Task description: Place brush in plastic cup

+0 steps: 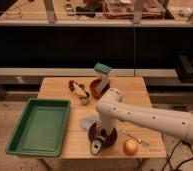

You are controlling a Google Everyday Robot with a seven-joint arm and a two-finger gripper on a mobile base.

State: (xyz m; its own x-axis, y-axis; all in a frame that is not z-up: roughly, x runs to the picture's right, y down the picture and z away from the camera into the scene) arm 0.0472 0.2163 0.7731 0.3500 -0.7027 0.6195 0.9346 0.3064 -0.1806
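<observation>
At the front edge of the wooden table (55,86), your gripper (99,141) hangs low over the dark purple bowl (113,138). The white arm (140,116) sweeps in from the right and bends down at the wrist. Whether the gripper is spread or closed, you can't tell: it's dark against the dark bowl.

Right at its tip, look, there's a small whitish oval with a dark rim. That reads as part of the gripper itself, at the bowl's near-left edge, close to the table's lip.

And the plastic cup (88,122)? Pale blue, just left of the wrist, by the bowl's far-left side. Upright or tipped, you can't say. Brush and cup are near each other, and the brush is not in the cup.

Right of the bowl lies a thin silver utensil (133,136), with a round orange thing (131,147) just in front of it. Further back you've got the reddish-brown bowl (97,90), a teal-topped block (102,68) behind it, and some brown-and-white clutter (78,92) to its left. The green tray (39,127) fills the table's left side.
</observation>
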